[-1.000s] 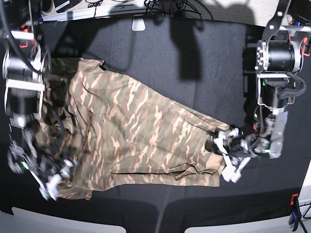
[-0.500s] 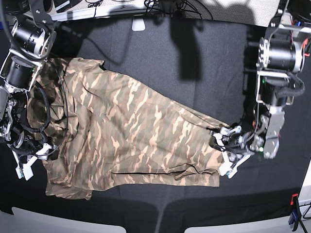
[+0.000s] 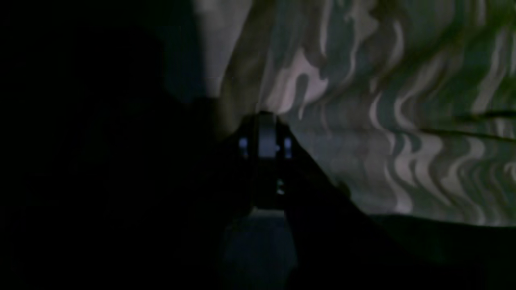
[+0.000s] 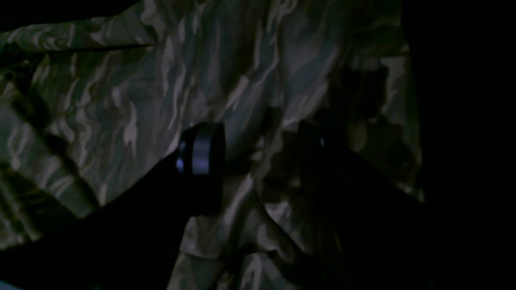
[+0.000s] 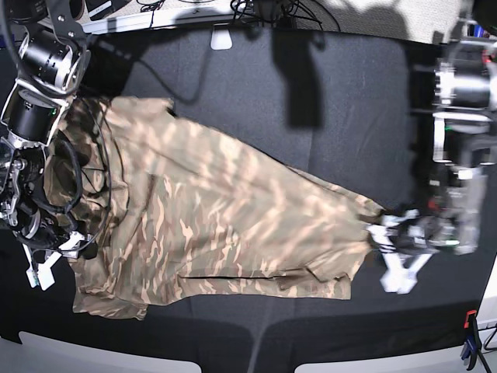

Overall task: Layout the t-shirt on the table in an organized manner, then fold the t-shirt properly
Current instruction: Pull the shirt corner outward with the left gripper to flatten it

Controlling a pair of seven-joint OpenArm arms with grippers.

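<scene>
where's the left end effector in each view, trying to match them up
base: left end effector at the right, shut on the t-shirt's right-hand tip.
left wrist: centre of the picture, pinching the camouflage cloth.
right wrist: not in it; only the right end effector, open over the cloth.
shared landmark: the camouflage t-shirt.

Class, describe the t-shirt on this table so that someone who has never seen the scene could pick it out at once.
Start from the black table filling the overhead view. Between the two arms lies the t-shirt, its narrow end pinched by the left gripper. It is the only camouflage-printed thing on the plain dark surface.
</scene>
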